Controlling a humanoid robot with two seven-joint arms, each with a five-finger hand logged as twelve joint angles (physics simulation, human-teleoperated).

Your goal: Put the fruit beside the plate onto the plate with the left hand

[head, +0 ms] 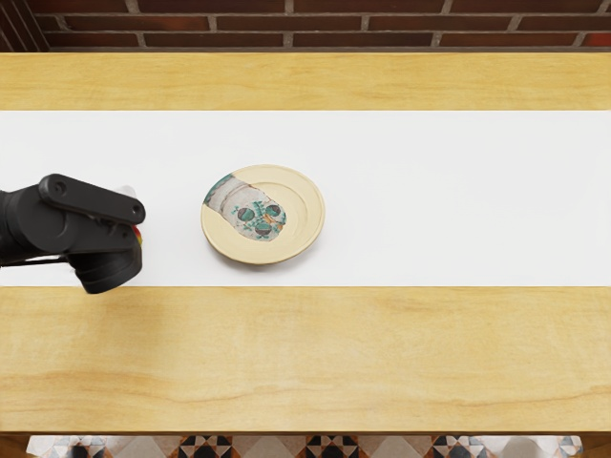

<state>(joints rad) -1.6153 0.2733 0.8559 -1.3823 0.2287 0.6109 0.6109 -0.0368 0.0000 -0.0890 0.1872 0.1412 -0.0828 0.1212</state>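
A tan plate with a green and white pattern in its middle lies on the white runner, left of the table's centre. My left hand comes in from the left edge and sits to the left of the plate, a clear gap apart from it. Only a small sliver of red and yellow fruit peeks out at the hand's right side; the rest is hidden beneath the hand. Whether the fingers grip the fruit cannot be made out. The right arm is out of sight.
A white runner crosses the wooden table from left to right. A brick wall stands behind the far edge.
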